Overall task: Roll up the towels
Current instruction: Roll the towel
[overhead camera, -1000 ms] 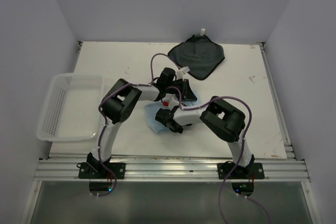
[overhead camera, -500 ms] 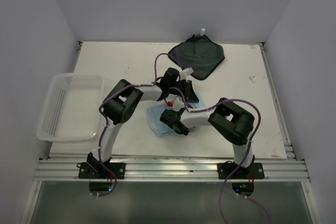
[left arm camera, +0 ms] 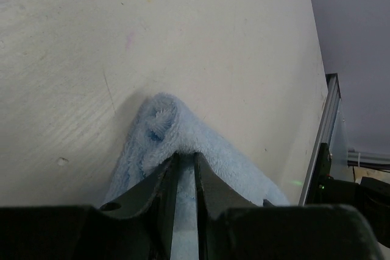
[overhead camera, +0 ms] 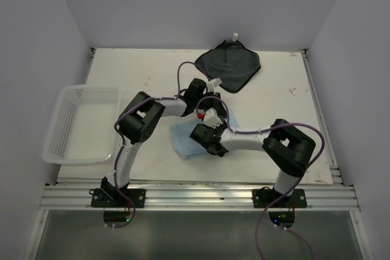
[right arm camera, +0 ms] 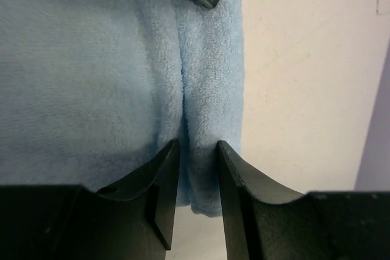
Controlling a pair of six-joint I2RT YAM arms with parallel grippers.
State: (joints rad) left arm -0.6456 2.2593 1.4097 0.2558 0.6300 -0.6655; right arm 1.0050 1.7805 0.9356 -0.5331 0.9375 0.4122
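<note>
The light blue towel lies mid-table with its right edge folded into a narrow roll. My left gripper is shut on the far end of that roll, and blue pile fills the slit between its fingers. My right gripper stands open over the near end. Its jaws straddle the roll with a gap showing beside the cloth. The dark grey towel lies flat at the back of the table, a small white tag at its far corner.
A white mesh basket stands at the table's left edge. The metal rail with both arm bases runs along the near edge. Both arms cross over the middle of the table, close together.
My right gripper's jaws have parted from the roll's near end, and its elbow has swung out to the right. The left gripper keeps its pinch in the same place.
</note>
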